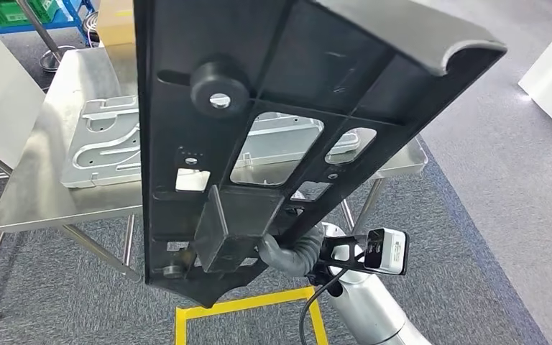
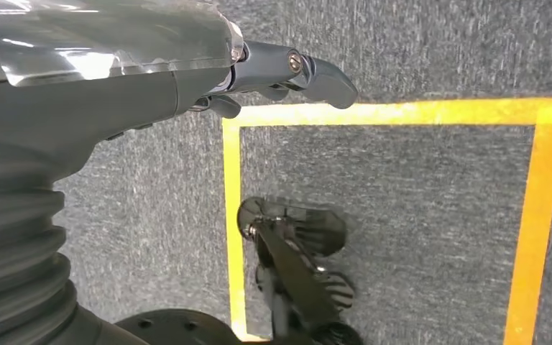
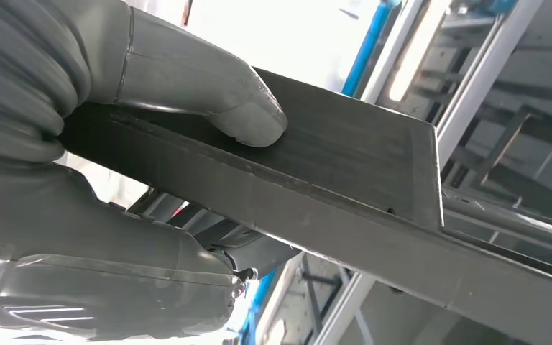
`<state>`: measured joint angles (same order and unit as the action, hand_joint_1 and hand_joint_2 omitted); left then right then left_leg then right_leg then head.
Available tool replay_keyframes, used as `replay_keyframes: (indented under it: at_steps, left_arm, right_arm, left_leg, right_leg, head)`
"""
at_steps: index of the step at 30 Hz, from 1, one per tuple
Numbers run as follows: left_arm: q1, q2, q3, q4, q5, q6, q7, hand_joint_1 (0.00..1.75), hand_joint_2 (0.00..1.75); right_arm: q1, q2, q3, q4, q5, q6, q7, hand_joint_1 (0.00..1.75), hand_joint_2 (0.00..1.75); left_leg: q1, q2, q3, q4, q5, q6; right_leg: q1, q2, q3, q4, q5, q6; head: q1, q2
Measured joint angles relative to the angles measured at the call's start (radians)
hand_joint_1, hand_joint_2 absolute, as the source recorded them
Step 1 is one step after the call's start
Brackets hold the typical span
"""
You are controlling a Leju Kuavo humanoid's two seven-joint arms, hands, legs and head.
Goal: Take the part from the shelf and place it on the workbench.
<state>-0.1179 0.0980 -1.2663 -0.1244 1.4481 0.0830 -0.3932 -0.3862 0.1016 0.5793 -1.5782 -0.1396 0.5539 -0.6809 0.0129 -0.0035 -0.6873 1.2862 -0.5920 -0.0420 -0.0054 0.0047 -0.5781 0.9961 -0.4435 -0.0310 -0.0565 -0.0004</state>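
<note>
Right now my right hand [image 3: 115,180] is gripping the black part [image 1: 273,122]. My thumb [image 3: 208,100] is pressing flat on one side of a thin black plate on it, and my other fingers are wrapping around the other side. From my head, I am seeing that hand [image 1: 291,251] at about 6 o'clock, holding the little box-shaped block at the low end of the part. The part is big and flat with holes cut in it, and it is tilting up and away toward 1 o'clock, up in the air in front of me.

My left hand [image 2: 273,75] is hanging down over the grey carpet [image 2: 402,215]. Its fingers are apart and holding nothing. Yellow tape [image 2: 532,215] is making a square on the floor under it.

Behind the part, a metal workbench [image 1: 36,194] is standing toward 10 o'clock. A silver metal plate [image 1: 108,144] is lying flat on it.
</note>
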Motion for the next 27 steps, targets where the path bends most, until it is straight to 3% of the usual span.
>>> replay_keyframes:
  at_steps: [1,2,4,5,6,9,11,12,14,15,16,17,19,21,25,27]
  left_arm:
    - [0.002,0.0,0.0,0.0,0.0,0.0,0.0,0.0,1.75]
    - [0.004,0.0,0.0,0.0,0.0,0.0,0.001,0.0,1.75]
    - [0.006,0.0,0.0,0.0,0.0,0.0,0.0,0.0,1.75]
    - [0.007,0.0,0.0,0.0,0.0,0.0,-0.001,0.0,1.75]
    - [0.007,0.0,0.001,0.0,0.0,0.0,-0.001,0.0,1.75]
    - [0.009,0.0,0.004,0.0,0.0,0.0,-0.004,0.0,1.75]
    - [0.009,0.0,0.007,0.0,0.0,0.001,-0.006,0.0,1.75]
    - [0.008,0.0,0.009,0.0,0.0,0.001,-0.007,0.0,1.75]
    - [0.008,0.0,0.012,0.0,0.0,0.001,-0.008,0.0,1.75]
    - [0.009,0.0,0.012,0.0,0.0,0.001,-0.008,0.0,1.75]
    - [0.01,0.0,0.013,0.0,0.0,0.001,-0.008,0.0,1.75]
    - [0.011,0.0,0.013,0.0,0.0,0.001,-0.008,0.0,1.75]
    - [0.012,0.0,0.014,0.0,0.0,0.001,-0.009,0.0,1.75]
    - [0.012,0.0,0.015,0.0,0.0,0.001,-0.009,0.0,1.75]
    - [0.014,0.004,0.017,0.0,0.0,0.002,-0.009,0.0,1.75]
    - [0.013,0.007,0.017,0.0,0.0,0.0,-0.008,0.0,1.75]
  right_arm:
    - [0.0,-0.001,-0.008,-0.001,-0.001,-0.003,0.0,1.75,1.75]
    - [-0.002,-0.002,-0.017,-0.001,-0.003,-0.003,0.0,1.75,1.75]
    - [-0.013,-0.003,-0.037,-0.002,-0.009,0.002,0.0,1.75,1.75]
    - [-0.021,-0.003,-0.044,-0.002,-0.013,0.006,0.0,1.75,1.75]
    - [-0.027,-0.003,-0.048,-0.002,-0.015,0.008,0.0,1.75,1.75]
    - [-0.038,-0.001,-0.051,-0.003,-0.017,0.008,0.0,1.75,1.75]
    - [-0.044,0.003,-0.05,-0.005,-0.019,0.001,0.0,1.75,1.75]
    - [-0.047,0.004,-0.05,-0.006,-0.021,-0.002,0.001,1.75,1.75]
    - [-0.05,0.004,-0.049,-0.007,-0.024,-0.007,0.001,1.75,1.75]
    - [-0.05,0.004,-0.048,-0.007,-0.025,-0.008,0.001,1.75,1.75]
    - [-0.049,0.004,-0.047,-0.007,-0.025,-0.009,0.002,1.75,1.75]
    - [-0.049,0.004,-0.046,-0.007,-0.025,-0.01,0.002,1.75,1.75]
    - [-0.05,0.004,-0.045,-0.007,-0.026,-0.012,0.002,1.75,1.75]
    - [-0.05,0.004,-0.043,-0.008,-0.026,-0.016,0.002,1.75,1.75]
    - [-0.036,0.004,-0.024,-0.023,-0.002,-0.04,0.002,1.75,1.75]
    - [-0.032,0.004,-0.006,-0.035,0.012,-0.054,0.004,1.75,1.75]
  left_leg:
    - [0.0,0.0,-0.019,0.016,0.013,-0.001]
    - [0.0,0.0,-0.015,-0.015,0.049,0.001]
    - [0.0,0.0,0.034,-0.155,0.143,0.008]
    - [-0.003,0.0,0.061,-0.223,0.173,0.013]
    - [-0.005,-0.001,0.077,-0.263,0.186,0.018]
    - [-0.006,-0.002,0.084,-0.287,0.18,0.035]
    - [-0.002,-0.002,0.091,-0.294,0.178,0.046]
    - [0.001,-0.002,0.095,-0.297,0.177,0.051]
    - [-0.001,-0.002,0.1,-0.297,0.171,0.057]
    - [-0.001,-0.002,0.103,-0.296,0.167,0.058]
    - [-0.001,-0.002,0.108,-0.296,0.163,0.058]
    - [-0.001,-0.003,0.114,-0.296,0.158,0.057]
    - [-0.001,-0.004,0.13,-0.294,0.146,0.053]
    - [-0.005,-0.005,0.139,-0.291,0.134,0.043]
    - [-0.005,-0.003,0.145,-0.288,0.118,0.019]
    - [-0.003,-0.002,0.125,-0.236,0.088,0.009]
  right_leg:
    - [0.0,0.001,0.006,0.0,-0.005,0.001]
    - [0.0,0.002,0.013,0.0,-0.01,0.002]
    - [0.0,0.003,0.03,0.0,-0.022,0.006]
    - [0.002,0.004,0.034,0.002,-0.028,0.01]
    - [0.004,0.006,0.035,0.003,-0.031,0.014]
    - [0.006,0.008,0.031,0.003,-0.038,0.03]
    - [0.005,0.005,0.02,0.036,-0.059,0.041]
    - [0.004,0.004,-0.003,0.083,-0.082,0.045]
    - [0.001,0.003,-0.084,0.225,-0.137,0.049]
    - [-0.001,0.003,-0.122,0.283,-0.149,0.051]
    - [-0.002,0.002,-0.144,0.306,-0.141,0.052]
    - [-0.002,0.002,-0.146,0.29,-0.113,0.051]
    - [-0.003,0.0,-0.098,0.159,-0.024,0.046]
    - [0.0,-0.001,-0.048,0.043,0.023,0.037]
    - [0.003,0.004,-0.031,0.014,0.015,0.016]
    - [-0.001,0.002,-0.019,0.006,0.012,0.005]
  head:
    - [0.0,0.0]
    - [0.0,0.0]
    - [0.0,0.0]
    - [0.0,0.0]
    - [0.0,0.0]
    - [0.0,0.0]
    - [0.0,0.0]
    - [0.0,0.0]
    - [0.0,0.0]
    - [0.0,0.0]
    - [0.0,0.0]
    - [0.0,0.0]
    - [0.0,0.0]
    - [0.0,0.0]
    - [0.0,0.0]
    - [0.0,0.0]
